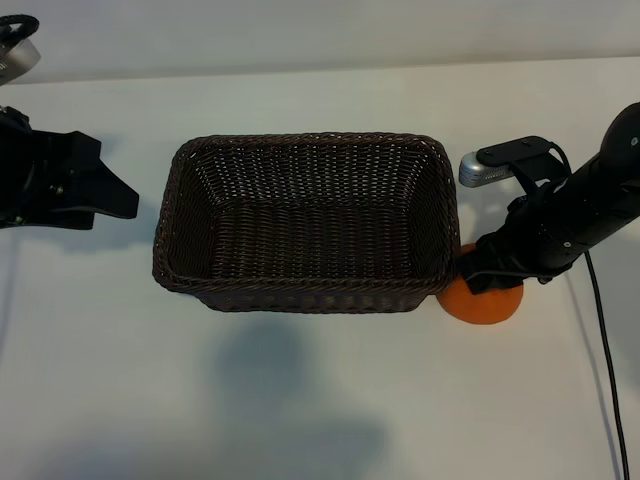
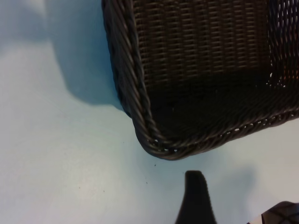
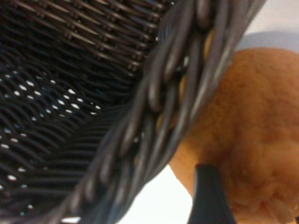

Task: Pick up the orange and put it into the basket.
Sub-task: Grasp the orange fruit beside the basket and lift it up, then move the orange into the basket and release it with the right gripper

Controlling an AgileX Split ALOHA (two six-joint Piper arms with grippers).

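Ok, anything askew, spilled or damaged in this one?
Nothing spilled or damaged. The dark-brown woven wicker basket sits upright and empty. The only awkward thing: the small bright-orange fruit lies tight against its right wall, crowding the right gripper over it.

Op A: I log the orange [image 1: 487, 305] as dimpled, bright, resting on the table against the basket's [image 1: 305, 296] right near corner

Op B: I note the basket as dark woven wicker, rectangular, upright, nothing inside
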